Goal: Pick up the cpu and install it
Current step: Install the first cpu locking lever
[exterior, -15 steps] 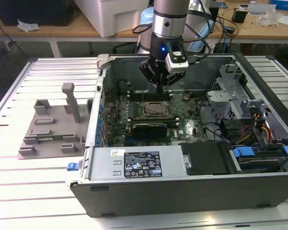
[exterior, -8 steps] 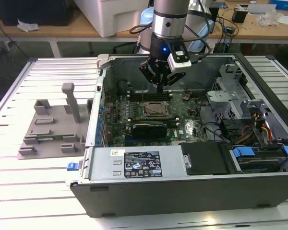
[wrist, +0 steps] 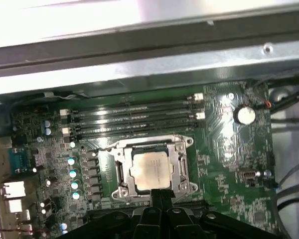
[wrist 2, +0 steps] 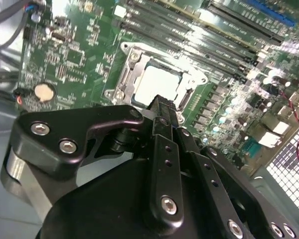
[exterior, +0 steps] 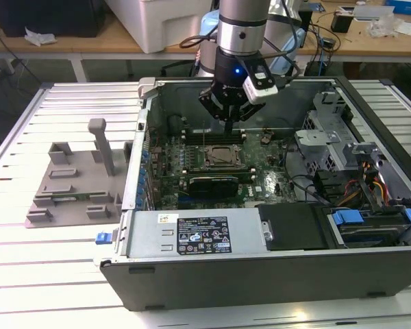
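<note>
Exterior view: camera set high and off the arm, looking down at an angle into the open computer case (exterior: 274, 267) on the slatted table (exterior: 48, 274), whole case in frame, workbenches behind. Both wrist views ride close above the motherboard (wrist: 229, 149), looking down past the black pincer (wrist: 159, 196) body. All three views share the CPU socket (exterior: 222, 156) with the silver cpu (wrist 2: 157, 82) seated in it, plus the memory slots (wrist: 134, 117) alongside.
</note>
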Robot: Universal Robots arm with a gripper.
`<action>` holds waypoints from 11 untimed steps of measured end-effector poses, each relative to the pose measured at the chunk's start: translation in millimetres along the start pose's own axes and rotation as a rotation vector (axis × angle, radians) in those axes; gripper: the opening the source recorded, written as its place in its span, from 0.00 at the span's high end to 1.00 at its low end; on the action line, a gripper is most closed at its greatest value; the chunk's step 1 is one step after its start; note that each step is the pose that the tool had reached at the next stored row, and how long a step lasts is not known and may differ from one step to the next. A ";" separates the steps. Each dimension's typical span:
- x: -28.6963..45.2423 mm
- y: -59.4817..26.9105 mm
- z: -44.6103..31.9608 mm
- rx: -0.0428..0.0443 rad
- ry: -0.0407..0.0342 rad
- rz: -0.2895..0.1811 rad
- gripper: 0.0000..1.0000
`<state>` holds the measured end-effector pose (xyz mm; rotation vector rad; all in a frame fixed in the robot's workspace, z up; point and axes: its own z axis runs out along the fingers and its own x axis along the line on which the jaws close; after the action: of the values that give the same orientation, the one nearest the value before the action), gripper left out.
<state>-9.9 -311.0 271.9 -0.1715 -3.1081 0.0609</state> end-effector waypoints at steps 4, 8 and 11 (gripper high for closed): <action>0.0 0.0 0.0 -0.0263 0.0009 -0.071 0.89; 0.0 0.0 0.0 -0.0242 -0.0011 -0.146 0.89; 0.0 0.0 0.0 -0.0228 -0.0023 -0.191 0.89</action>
<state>-9.9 -311.1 271.9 0.1256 -3.1107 0.0212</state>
